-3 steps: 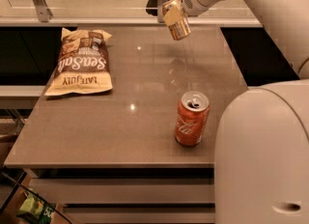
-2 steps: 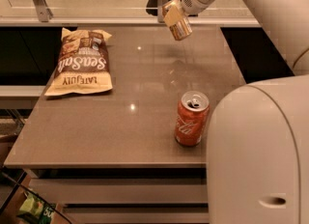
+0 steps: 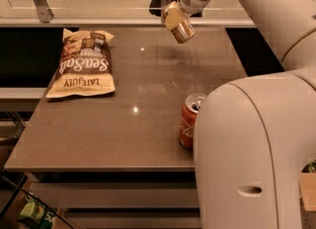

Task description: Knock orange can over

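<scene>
1. Brown chip bag [image 3: 81, 70] lies flat at left and looks sealed
2. Upper centre: my gripper [image 3: 173, 17] is clamped on the orange can [image 3: 180, 29], tilted in the air over the table [image 3: 123, 134]'s far side
3. Let go there, it could roll off the back edge
4. Right of centre, the red-orange can [image 3: 188, 124] stands beside my arm [image 3: 247, 164]; a careless swing could topple it. Contents unseen
</scene>
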You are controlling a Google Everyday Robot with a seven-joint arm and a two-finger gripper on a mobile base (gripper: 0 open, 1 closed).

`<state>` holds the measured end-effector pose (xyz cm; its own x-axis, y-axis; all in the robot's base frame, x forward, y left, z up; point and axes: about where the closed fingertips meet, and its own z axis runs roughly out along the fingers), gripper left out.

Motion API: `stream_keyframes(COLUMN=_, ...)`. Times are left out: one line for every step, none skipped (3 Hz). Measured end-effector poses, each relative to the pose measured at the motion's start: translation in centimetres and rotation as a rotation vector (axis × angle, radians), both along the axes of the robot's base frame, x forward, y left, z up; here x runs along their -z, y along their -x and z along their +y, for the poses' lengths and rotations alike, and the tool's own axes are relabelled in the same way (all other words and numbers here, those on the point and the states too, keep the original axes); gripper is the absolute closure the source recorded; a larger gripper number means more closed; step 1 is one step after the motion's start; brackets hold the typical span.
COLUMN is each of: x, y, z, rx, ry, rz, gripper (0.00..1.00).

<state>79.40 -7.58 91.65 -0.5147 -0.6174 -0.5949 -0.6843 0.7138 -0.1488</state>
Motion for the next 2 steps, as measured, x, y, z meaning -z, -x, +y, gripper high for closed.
stream_keyframes(x=0.67, y=0.12, z=0.21, rx=-0.009, ry=0.053, rz=0.034, gripper=1.00)
stream_keyframes(x=1.34, y=0.22, z=0.42, rx=-0.021, ry=0.100, rz=0.068, gripper=1.00)
